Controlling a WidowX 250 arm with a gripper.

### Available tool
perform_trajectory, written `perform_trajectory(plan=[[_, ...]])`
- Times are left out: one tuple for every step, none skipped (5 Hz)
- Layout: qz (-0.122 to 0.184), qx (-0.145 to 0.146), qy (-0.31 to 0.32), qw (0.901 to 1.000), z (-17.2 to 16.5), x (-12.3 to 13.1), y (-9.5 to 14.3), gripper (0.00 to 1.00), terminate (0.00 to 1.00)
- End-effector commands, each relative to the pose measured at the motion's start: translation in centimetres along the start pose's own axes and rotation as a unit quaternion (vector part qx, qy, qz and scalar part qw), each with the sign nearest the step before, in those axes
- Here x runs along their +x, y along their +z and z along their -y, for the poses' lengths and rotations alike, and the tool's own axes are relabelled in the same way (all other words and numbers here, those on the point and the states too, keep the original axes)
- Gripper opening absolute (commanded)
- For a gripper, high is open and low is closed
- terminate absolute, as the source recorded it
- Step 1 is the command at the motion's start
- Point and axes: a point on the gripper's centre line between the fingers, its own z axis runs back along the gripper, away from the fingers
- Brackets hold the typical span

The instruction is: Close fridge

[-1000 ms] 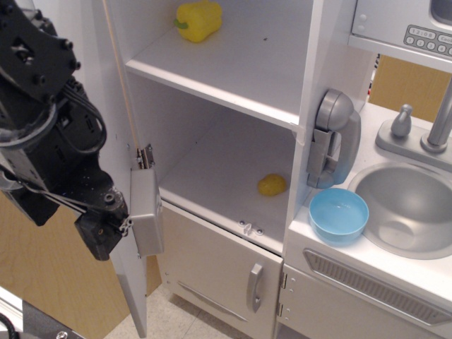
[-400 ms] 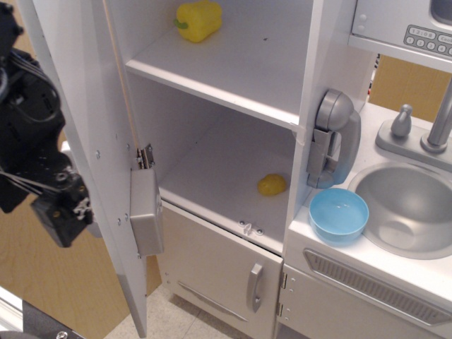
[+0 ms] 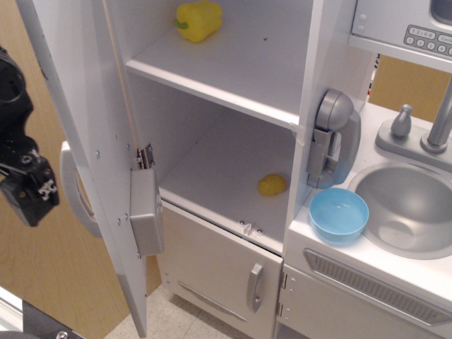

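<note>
The fridge [image 3: 233, 78] is a tall white toy-kitchen cabinet with white shelves inside. Its large door [image 3: 92, 141] stands wide open at the left, seen from its inner side, with a grey box [image 3: 146, 212] on its edge. A curved handle [image 3: 74, 191] shows behind the door. A yellow toy pepper [image 3: 198, 20] lies on the upper shelf and a small yellow item [image 3: 272, 185] on the lower shelf. My black gripper [image 3: 27, 191] is at the far left, outside the door and apart from it. Its fingers do not show clearly.
A lower white door with a short grey handle [image 3: 254, 286] is shut below. A grey toy phone [image 3: 332, 138] hangs on the fridge's right wall. A blue bowl [image 3: 339, 215] stands beside the sink [image 3: 409, 208]. A microwave panel [image 3: 427, 39] is top right.
My arm has moved left, away from the door's edge, uncovering the door and its handle. The door itself has hardly moved.
</note>
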Motion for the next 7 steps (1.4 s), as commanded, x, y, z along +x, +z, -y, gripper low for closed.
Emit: perform_trajectory(plan=[[0.003, 0.021, 0.032, 0.9993, -4.0, 3.2, 0.6, 1.0, 0.0], [0.01, 0.019, 0.058, 0.9981, -4.8, 5.1, 0.6, 1.0, 0.0], [-0.001, 0.027, 0.076, 0.9967, -4.5, 7.0, -0.5, 1.0, 0.0], [-0.015, 0.012, 0.075, 0.997, -3.5, 8.2, -0.7, 1.0, 0.0], [-0.014, -0.015, 0.073, 0.9971, -1.7, 9.8, -0.9, 1.0, 0.0], [-0.017, -0.029, 0.085, 0.9958, -0.2, 11.6, -1.1, 1.0, 0.0], [-0.012, -0.03, 0.099, 0.9946, 0.6, 13.6, -1.0, 1.0, 0.0]])
